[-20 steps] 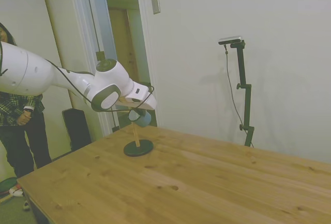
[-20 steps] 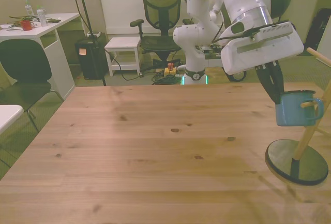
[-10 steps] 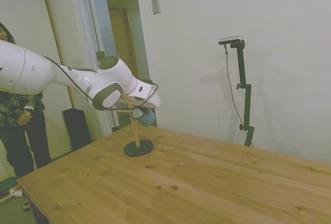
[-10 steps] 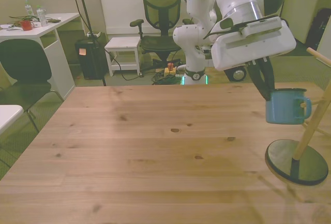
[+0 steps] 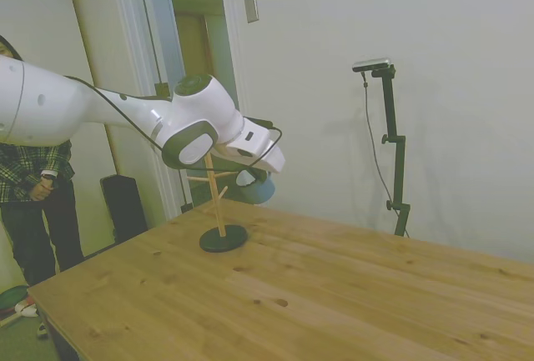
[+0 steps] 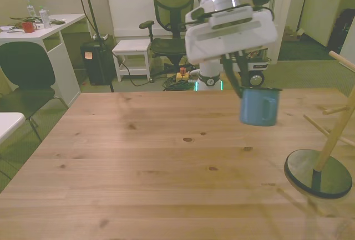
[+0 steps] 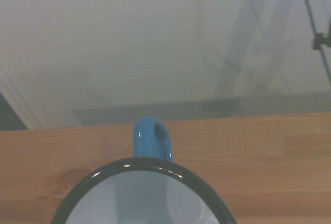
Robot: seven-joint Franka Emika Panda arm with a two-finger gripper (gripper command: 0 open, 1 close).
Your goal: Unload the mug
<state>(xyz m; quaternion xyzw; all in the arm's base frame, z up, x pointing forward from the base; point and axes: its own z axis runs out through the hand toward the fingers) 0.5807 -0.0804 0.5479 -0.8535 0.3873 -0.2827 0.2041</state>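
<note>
Side view: the gripper (image 5: 248, 177) is clamped on the mug (image 5: 255, 188), which has come off the peg stand (image 5: 219, 211) and now hangs in the air just beside it.

Front view: the mug (image 6: 259, 106) has travelled toward the front view's left, well apart from the stand (image 6: 327, 150), above the table (image 6: 138, 173) (handle now clear of every peg).

Wrist view: the rim and handle of the mug (image 7: 152, 138) show over wood. Removal looks done; setting down remains.
</note>
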